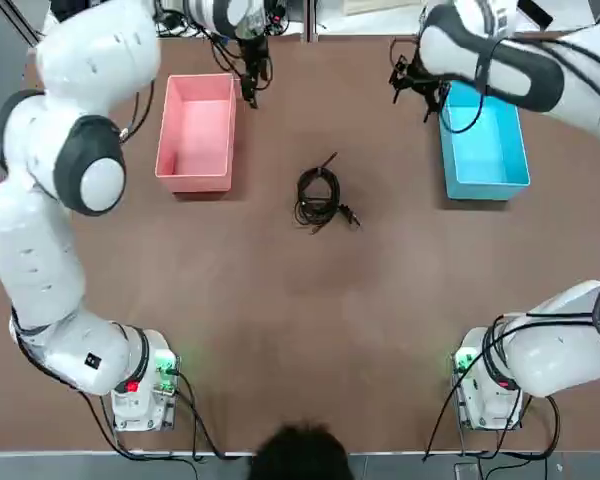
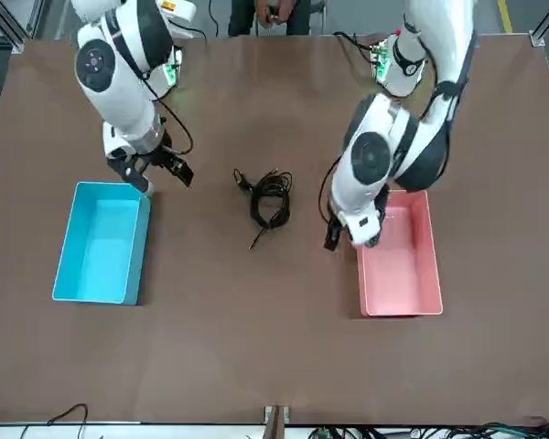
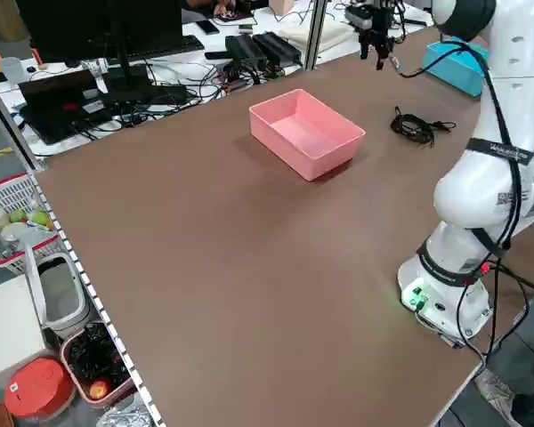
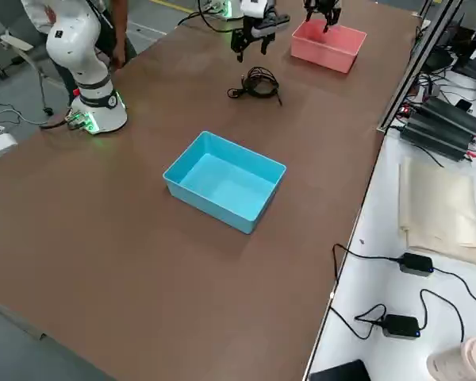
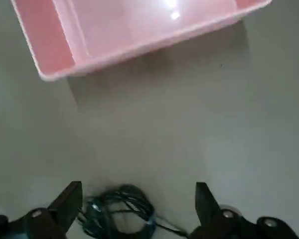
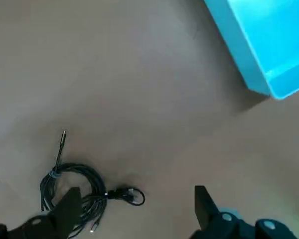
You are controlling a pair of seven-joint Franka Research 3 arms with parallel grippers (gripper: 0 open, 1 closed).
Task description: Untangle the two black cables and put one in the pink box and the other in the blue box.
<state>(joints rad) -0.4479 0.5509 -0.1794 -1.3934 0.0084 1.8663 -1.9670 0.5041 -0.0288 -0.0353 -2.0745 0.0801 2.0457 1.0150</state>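
Step in hand, by judgement: approach tangled black cables (image 1: 323, 208), lying in one coiled heap on table (image 1: 280, 350), btwn pink box (image 1: 196, 135) and blue box (image 1: 488, 150), touching neither. L gripper (image 5: 139, 199): near pink box, fingers spread wide, nothing pinched. R gripper (image 6: 137, 199): by blue box, fingers likewise spread, nothing btwn them.

To do well: come down slowly from opposite sides, w/ tips kept apart from each other. Pinch only one loose strand or plug end per gripper, e.g. slim plug (image 6: 63, 138), not whole coil. Lift a little, check for crossing, then draw apart gently; w/ any resistance, stop & re-grip. Avoid hard pulling, b/c of risk to tighten the knot. After separation, one cable to pink box w/ L, other to blue w/ R, prob. the shortest ways.

Count: boxes, 2 (1 pink, 1 blue); grippers, 2, both unloaded; heap, 1; cables, 2 acc. to task, but cannot tell one from other inside coil. Cables in boxes: 0.
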